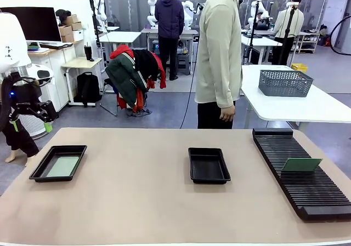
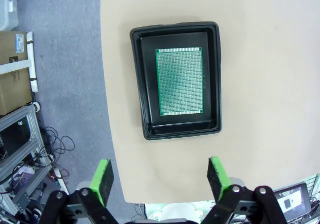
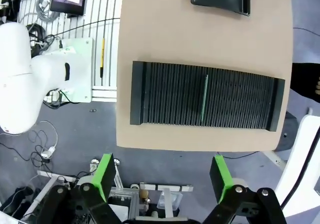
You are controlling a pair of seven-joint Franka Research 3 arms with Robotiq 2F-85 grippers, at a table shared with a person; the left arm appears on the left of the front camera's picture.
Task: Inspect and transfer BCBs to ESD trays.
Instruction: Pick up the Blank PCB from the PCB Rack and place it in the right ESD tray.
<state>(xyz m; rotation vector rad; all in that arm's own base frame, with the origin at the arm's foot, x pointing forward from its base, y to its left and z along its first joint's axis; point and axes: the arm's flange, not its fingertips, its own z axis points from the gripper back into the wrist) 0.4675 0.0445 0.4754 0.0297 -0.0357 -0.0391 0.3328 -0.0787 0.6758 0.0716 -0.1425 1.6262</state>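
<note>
**One board trayed, one in the rack, both grippers wide**

On the tan table [image 1: 142, 202] sat two black ESD trays. The left tray [image 1: 38, 172] lay near the table's left edge and held a flat BCB [image 2: 180, 81], green with a fine dotted grid. The board lay face up on the tray's floor, its long axis running with the tray's own, from near to far. A margin of black floor showed on every side of it. The middle tray [image 1: 208, 165] stood about the table's centre, also long from near to far, its black floor in plain sight.

Along the right side ran a long black ribbed rack [image 1: 312, 191]. A standing BCB [image 1: 301, 165] rested in one of its slots, on its long edge. Its long axis ran left to right across the rack and its broad green face was turned to the near side. From above it read as a thin green line.

The left gripper [image 2: 160, 179] hung high over the table's left edge, jaws spread apart, gripping nothing. The right gripper [image 3: 161, 176] hung beyond the table's right edge, jaws likewise apart and clear of everything.

A person [image 1: 219, 54] stood at the far side.
</note>
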